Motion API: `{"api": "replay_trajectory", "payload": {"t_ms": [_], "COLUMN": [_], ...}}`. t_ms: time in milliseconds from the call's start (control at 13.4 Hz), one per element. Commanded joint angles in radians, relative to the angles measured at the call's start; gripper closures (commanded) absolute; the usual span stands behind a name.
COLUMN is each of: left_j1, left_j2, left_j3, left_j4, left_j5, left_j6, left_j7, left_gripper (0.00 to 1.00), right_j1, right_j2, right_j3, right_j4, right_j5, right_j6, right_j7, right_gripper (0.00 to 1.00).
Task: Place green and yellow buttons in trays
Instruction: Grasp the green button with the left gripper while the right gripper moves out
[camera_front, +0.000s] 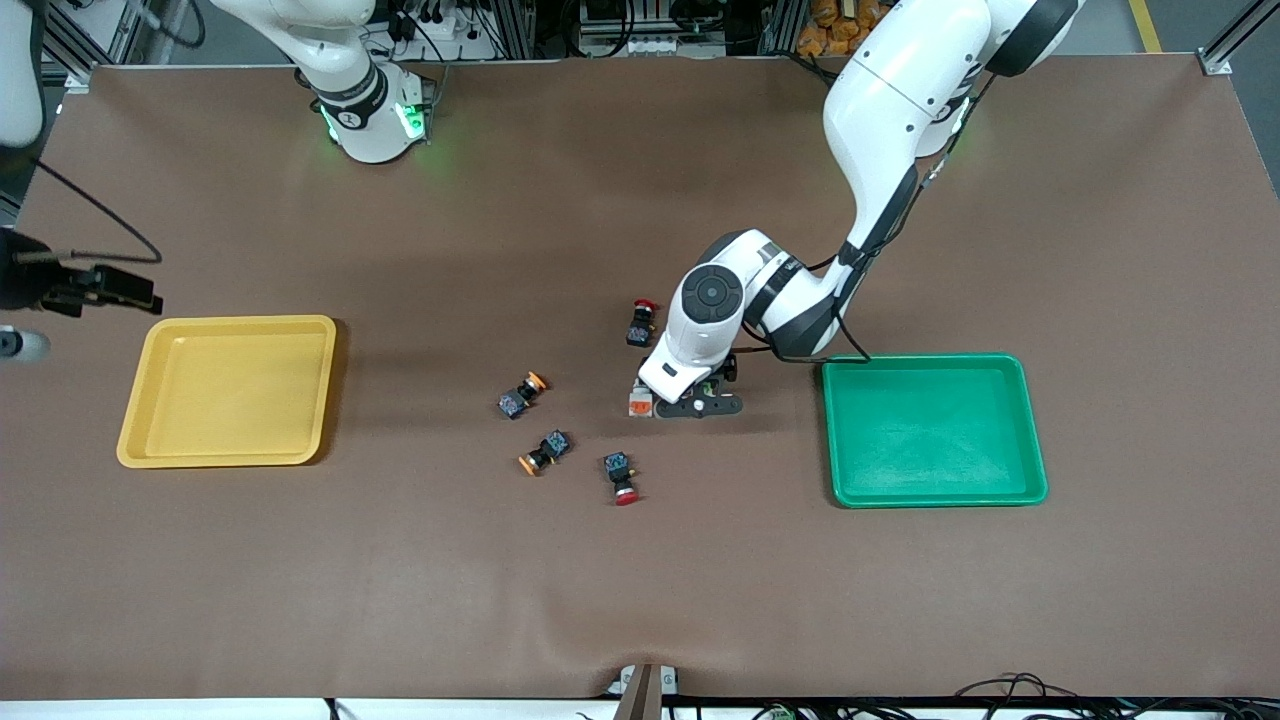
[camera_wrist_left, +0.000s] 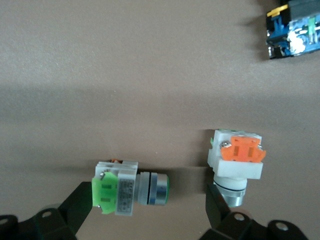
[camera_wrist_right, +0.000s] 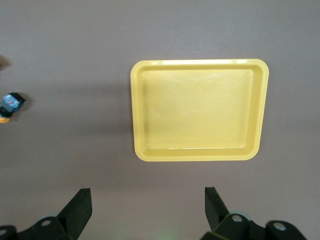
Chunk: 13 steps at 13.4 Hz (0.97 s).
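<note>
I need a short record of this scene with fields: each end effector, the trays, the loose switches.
left end effector: open, low over two grey switches, green-faced and orange-faced
right end effector: open, above the table by the yellow tray; arm moves
green tray: nothing in it
yellow tray: nothing in it
yellow-cap switches: two on the table between the trays
red-cap switches: two on the table

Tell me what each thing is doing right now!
Yellow tray: empty.
Green tray: empty.
Green-faced switch: lying on its side between the left tool's fingers, not gripped.
Orange-faced switch: lying on the table.
Left tool: open, low over the grey switches.
Right tool: open, over the yellow tray.
</note>
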<state>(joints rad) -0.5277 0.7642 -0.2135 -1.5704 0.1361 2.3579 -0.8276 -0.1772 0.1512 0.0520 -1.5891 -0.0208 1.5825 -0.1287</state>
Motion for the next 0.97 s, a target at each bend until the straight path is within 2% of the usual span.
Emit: {"api": "replay_trajectory", "payload": {"t_ms": [0,299,598,897], "left_j1": [0.0,0.002,0.0,0.0], "left_j2": [0.006,0.012,0.024,0.03], "left_j3": [0.003,0.006,0.006,0.006], "left_j4": [0.015,0.006,0.007,-0.008], "left_j5": [0.025,0.059,0.077,0.08], "left_j6": [0.001,-0.005,-0.006,-0.008], "left_j7": [0.021,0.044,0.071,0.073], "left_gripper": [0.0,0.0,0.0,0.0], "right_j1": [-0.021,-0.059,-0.001,0.071], "right_j2": [0.054,0.099,0.09,0.106], "right_j3": [0.015,0.017,0.025,0.025], "right_j4": [0.023,0.021,0.023,0.021], "right_j5": [-0.018,0.034,0.05,0.104], "right_j6": [0.054,0.07,0.039,0.053], "right_j7": [0.0,0.023,0.405,0.542], "right_gripper": [0.0,0.0,0.0,0.0]}}
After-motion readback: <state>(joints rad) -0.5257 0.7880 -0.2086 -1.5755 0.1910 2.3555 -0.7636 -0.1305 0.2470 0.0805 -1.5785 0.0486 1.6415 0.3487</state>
